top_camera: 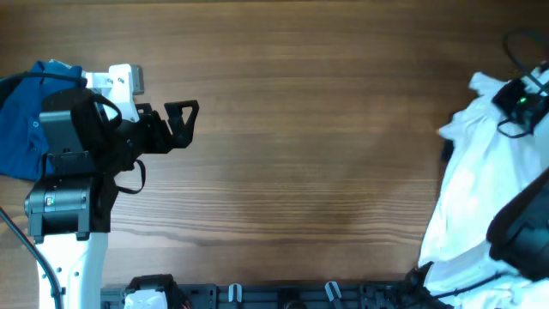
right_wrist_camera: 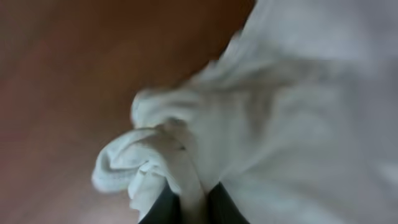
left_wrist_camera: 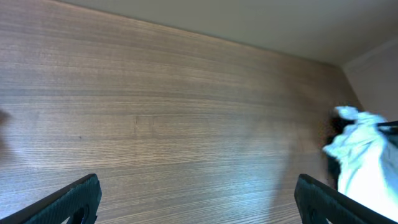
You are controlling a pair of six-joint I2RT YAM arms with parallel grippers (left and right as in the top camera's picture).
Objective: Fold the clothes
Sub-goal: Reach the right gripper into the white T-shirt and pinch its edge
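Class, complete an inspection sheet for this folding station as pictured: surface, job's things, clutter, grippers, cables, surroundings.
Surface: wooden table, brown grain, middle uncovered.
Job's things: white T-shirt, crumpled at the right edge, unfolded.
Clutter: blue cloth at the far left, beside the left arm.
Grippers: left gripper open, holding nothing; right gripper shut on a bunch of the white T-shirt.
Cables: black cable looping at the top right corner.
Surroundings: rail with clips along the table's near edge.
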